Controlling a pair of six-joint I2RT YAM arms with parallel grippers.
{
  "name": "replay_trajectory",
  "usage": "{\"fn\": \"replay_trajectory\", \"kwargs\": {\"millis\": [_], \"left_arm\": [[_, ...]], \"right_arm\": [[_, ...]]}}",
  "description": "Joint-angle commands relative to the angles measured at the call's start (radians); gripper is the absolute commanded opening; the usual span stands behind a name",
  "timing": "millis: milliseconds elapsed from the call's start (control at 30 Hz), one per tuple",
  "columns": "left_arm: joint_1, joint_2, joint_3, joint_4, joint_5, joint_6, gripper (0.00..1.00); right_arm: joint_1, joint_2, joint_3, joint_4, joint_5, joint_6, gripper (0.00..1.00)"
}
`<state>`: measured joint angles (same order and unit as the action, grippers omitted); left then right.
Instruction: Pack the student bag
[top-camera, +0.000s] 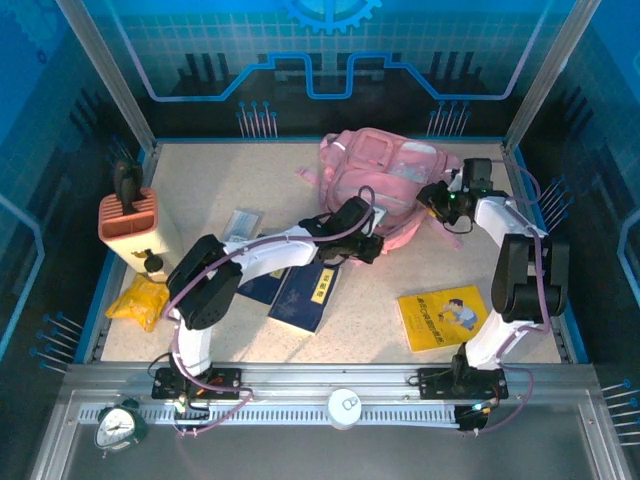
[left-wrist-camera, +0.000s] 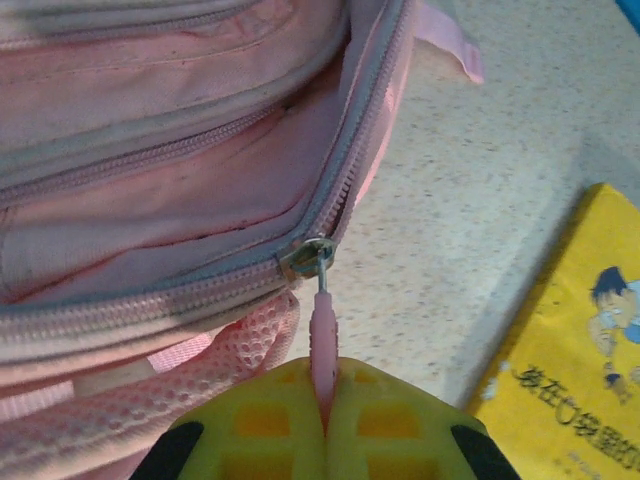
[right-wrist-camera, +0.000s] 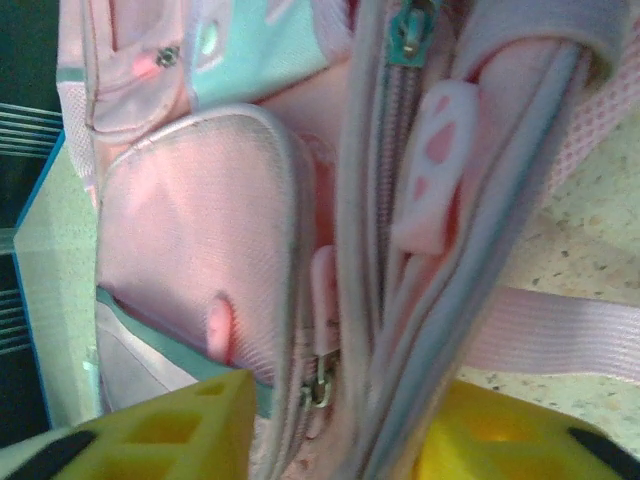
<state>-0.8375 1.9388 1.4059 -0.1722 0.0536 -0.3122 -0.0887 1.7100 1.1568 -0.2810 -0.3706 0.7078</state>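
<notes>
Here, left end effector (left-wrist-camera: 325, 390) tight on slim pink zip pull (left-wrist-camera: 322, 330) of soft student bag (left-wrist-camera: 150, 190); right end effector (right-wrist-camera: 340, 405) spread.

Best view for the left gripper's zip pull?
Left wrist: the pink pull runs from slider into the shut left gripper. Top external has the gripper against the bag, pull too small. Right wrist shows other bag zips.

Our left arm (top-camera: 270, 248) and right arm (top-camera: 497, 215) wear white shells, black joints and lilac cables (top-camera: 545, 275). Black bases (top-camera: 195, 382) sit at six o'clock. The fingers (left-wrist-camera: 255, 425) are yellow and grid-moulded.
</notes>
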Motion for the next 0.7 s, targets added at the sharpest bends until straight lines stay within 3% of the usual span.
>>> {"fn": "replay_trajectory", "kwargs": {"millis": [0, 100, 233, 400, 533, 667], "left_arm": [[-0.012, 0.018, 0.043, 0.049, 0.090, -0.054, 0.00], [-0.015, 0.028, 0.055, 0.046, 0.127, -0.056, 0.00], [-0.017, 0.034, 0.053, 0.039, 0.123, -0.052, 0.00], [-0.026, 0.030, 0.054, 0.034, 0.118, -0.042, 0.00], [-0.038, 0.026, 0.062, 0.017, 0.111, -0.016, 0.00], [-0.044, 0.026, 0.087, -0.047, 0.087, 0.014, 0.00]], "right_arm": [[-0.020, -0.117, -0.050, -0.012, -0.046, -0.017, 0.52], [-0.021, -0.184, -0.129, -0.034, -0.128, 0.003, 0.61], [0.035, -0.269, -0.254, -0.012, -0.140, 0.083, 0.69], [0.138, -0.260, -0.333, 0.040, -0.066, 0.173, 0.72], [0.172, -0.203, -0.337, 0.113, -0.040, 0.225, 0.66], [0.168, -0.155, -0.294, 0.075, 0.019, 0.166, 0.48]]}}
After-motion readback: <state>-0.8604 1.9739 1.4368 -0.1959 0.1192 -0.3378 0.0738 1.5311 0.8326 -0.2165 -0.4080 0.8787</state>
